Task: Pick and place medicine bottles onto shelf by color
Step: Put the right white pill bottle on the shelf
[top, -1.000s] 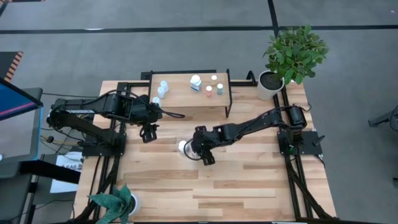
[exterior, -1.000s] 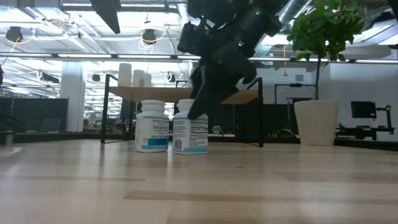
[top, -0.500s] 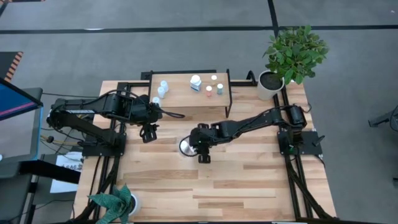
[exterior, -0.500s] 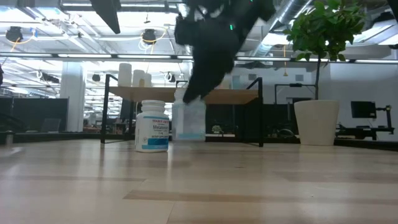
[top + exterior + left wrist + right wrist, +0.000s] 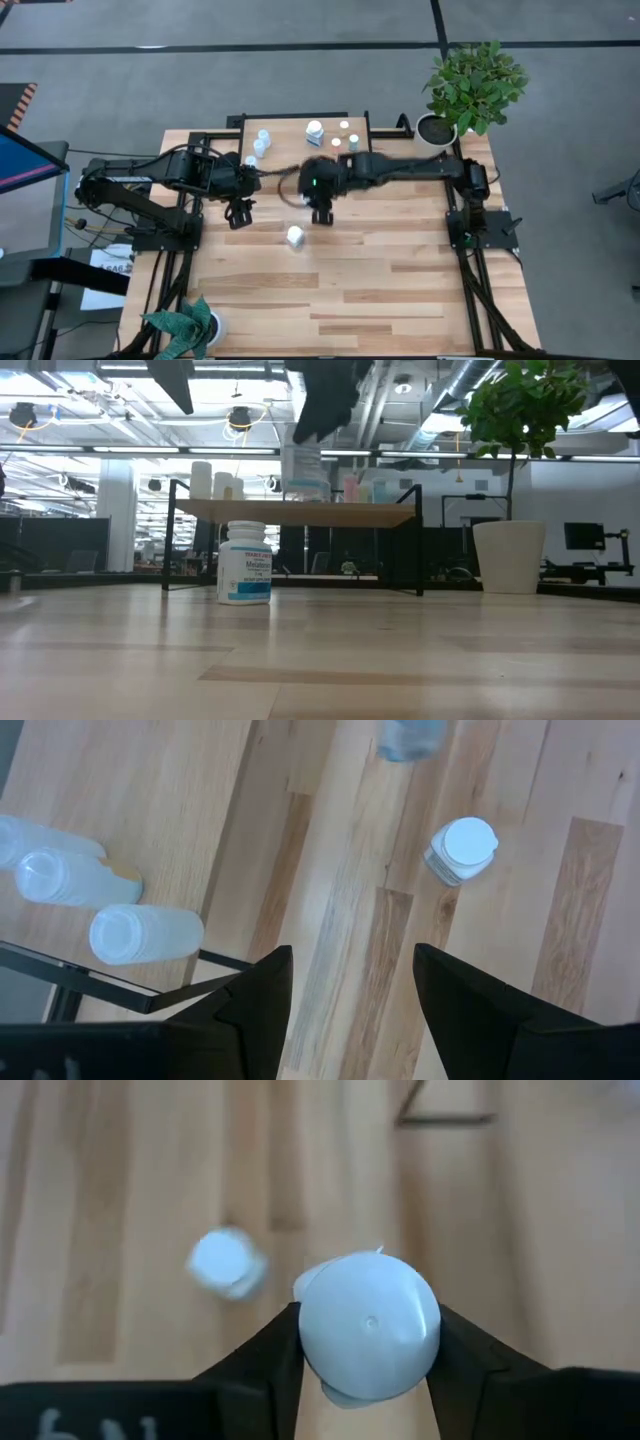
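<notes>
Lifted: one bottle (image 5: 368,1325); one left on table (image 5: 400,280).

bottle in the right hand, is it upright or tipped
Upright. In the low view the bottle hangs vertical, above shelf height. The right wrist view shows its round cap face-on, gripped by the right hand.

1 white bottle (image 5: 369,1330) clamped upright in right gripper (image 5: 365,1355), lifted beside shelf (image 5: 290,157) front. 1 white bottle (image 5: 295,236) upright on table below it. 3 bluish bottles (image 5: 260,146) at shelf's left end.
</notes>
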{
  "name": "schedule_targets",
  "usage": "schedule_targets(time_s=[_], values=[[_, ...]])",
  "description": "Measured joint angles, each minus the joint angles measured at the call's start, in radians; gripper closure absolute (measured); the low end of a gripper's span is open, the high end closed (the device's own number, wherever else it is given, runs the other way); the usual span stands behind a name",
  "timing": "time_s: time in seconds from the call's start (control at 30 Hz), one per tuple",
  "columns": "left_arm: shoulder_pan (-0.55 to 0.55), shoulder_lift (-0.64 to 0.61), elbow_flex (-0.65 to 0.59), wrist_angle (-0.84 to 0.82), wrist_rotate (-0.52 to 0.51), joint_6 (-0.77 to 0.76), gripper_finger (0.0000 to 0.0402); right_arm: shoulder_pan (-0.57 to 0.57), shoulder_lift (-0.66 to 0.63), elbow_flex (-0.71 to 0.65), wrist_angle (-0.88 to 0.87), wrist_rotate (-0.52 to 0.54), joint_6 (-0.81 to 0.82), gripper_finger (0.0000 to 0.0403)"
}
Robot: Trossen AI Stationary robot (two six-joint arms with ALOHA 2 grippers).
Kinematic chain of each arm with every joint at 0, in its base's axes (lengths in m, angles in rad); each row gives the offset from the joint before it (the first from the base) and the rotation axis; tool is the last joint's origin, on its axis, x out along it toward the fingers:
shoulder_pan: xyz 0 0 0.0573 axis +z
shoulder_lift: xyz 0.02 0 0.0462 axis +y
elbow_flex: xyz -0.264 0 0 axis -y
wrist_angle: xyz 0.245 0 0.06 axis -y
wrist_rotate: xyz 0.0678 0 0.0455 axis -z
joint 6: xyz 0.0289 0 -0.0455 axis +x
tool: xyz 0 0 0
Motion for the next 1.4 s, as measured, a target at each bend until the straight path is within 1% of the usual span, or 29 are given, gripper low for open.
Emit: schedule_targets(time_s=[0.2, 0.4, 0.53, 0.7, 0.8, 0.87, 0.93, 1.0, 1.1, 1.2, 1.4], values=[[0.0, 0.0, 0.0, 0.0, 0.0, 0.0, 0.0205, -0.111, 0.0, 0.071, 0.023, 0.001, -0.078, 0.0228], [0.0, 0.0, 0.0, 0.002, -0.004, 0.0, 0.0205, -0.222, 0.0, 0.073, 0.071, -0.008, -0.118, 0.023], [0.0, 0.0, 0.0, 0.005, -0.005, -0.001, 0.0205, -0.269, 0.0, 0.073, 0.1, -0.028, -0.136, 0.0229], [0.0, 0.0, 0.0, 0.005, -0.006, -0.001, 0.0205, -0.304, 0.003, 0.073, 0.109, -0.134, -0.147, 0.0231], [0.0, 0.0, 0.0, 0.005, -0.007, -0.001, 0.0205, -0.312, 0.023, 0.073, 0.114, -0.169, -0.168, 0.0229], [0.0, 0.0, 0.0, 0.005, -0.007, 0.003, 0.0205, -0.319, 0.032, 0.071, 0.109, -0.171, -0.193, 0.0229], [0.0, 0.0, 0.0, 0.006, -0.007, 0.005, 0.0205, -0.317, 0.047, 0.076, 0.147, -0.171, -0.206, 0.0229], [0.0, 0.0, 0.0, 0.005, -0.007, 0.003, 0.0205, -0.319, 0.051, 0.071, 0.123, -0.17, -0.207, 0.0228], [0.0, 0.0, 0.0, 0.005, -0.007, 0.003, 0.0205, -0.323, 0.052, 0.074, 0.157, -0.171, -0.208, 0.0225], [0.0, 0.0, 0.0, 0.005, -0.007, 0.003, 0.0205, -0.331, 0.053, 0.074, 0.15, -0.17, -0.208, 0.0221], [0.0, 0.0, 0.0, 0.005, -0.007, 0.002, 0.0205, -0.34, 0.053, 0.073, 0.163, -0.162, -0.206, 0.0199]])
